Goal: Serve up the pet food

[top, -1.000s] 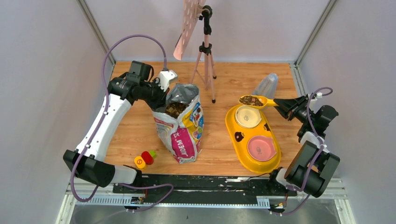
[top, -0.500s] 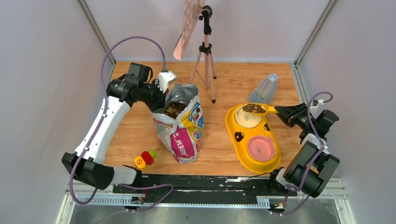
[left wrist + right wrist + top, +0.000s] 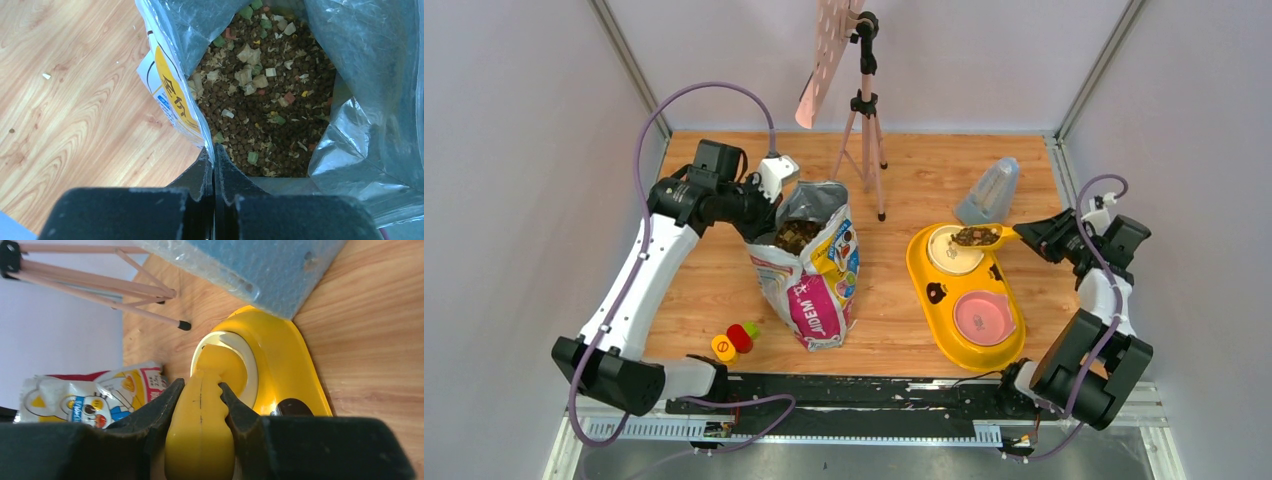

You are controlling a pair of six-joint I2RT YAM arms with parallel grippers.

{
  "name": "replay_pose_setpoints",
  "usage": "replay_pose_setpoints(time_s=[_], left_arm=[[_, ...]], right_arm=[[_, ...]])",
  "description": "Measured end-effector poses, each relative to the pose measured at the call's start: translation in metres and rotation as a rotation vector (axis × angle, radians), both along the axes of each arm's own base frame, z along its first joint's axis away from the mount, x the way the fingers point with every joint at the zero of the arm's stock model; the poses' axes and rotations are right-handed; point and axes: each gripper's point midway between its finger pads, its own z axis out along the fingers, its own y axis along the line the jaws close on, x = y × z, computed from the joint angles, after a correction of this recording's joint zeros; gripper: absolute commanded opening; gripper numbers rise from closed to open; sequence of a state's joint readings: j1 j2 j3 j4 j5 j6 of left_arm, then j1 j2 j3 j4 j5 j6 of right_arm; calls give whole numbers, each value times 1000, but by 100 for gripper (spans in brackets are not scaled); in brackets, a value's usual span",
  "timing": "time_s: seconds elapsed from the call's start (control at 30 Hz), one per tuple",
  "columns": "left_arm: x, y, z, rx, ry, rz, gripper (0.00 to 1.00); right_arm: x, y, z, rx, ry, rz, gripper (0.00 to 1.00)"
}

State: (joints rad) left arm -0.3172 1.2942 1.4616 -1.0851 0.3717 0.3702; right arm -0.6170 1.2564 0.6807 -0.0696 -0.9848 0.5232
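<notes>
Dark-brown dry kibble pellets [image 3: 972, 238] fill the cup of the yellow plastic scoop [image 3: 1001, 233]. My right tool [image 3: 1022, 231] grips the scoop by its handle, fingers pressed on either side of it in the right wrist view. The loaded cup hangs over the far rim of the cream round bowl [image 3: 950, 257] in the yellow two-bowl plastic feeder [image 3: 936, 293], so the kibble lies just beyond the tool's fingertips, toward my left. From above I cannot quite tell whether the scoop touches the bowl's rim. The pink bowl [image 3: 982, 317] sits nearer me in the same feeder. More kibble, mixed with pale and coloured bits, lies inside the open white-pink-yellow printed bag [image 3: 816, 285] standing on the wooden surface [image 3: 924, 180]. My left tool [image 3: 214, 161] is closed on the bag's rim, pinching its edge, with that kibble directly ahead of its fingertips.
</notes>
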Motion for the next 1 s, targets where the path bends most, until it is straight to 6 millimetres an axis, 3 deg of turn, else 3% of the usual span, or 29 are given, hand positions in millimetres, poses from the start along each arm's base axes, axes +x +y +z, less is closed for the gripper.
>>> replay_pose_setpoints(time_s=[0.53,0.73,1.0], left_arm=[[-11,9,-4,-5,-77,-6,0],[-14,10,-4,-6,-86,-6,0],[-15,9,-4,-13,-85,-5,0]], right_arm=[[24,39,17,-435,-7,187,0],[18,53,18,-583,-15,269,0],[3,58,26,-729,-18,338,0]])
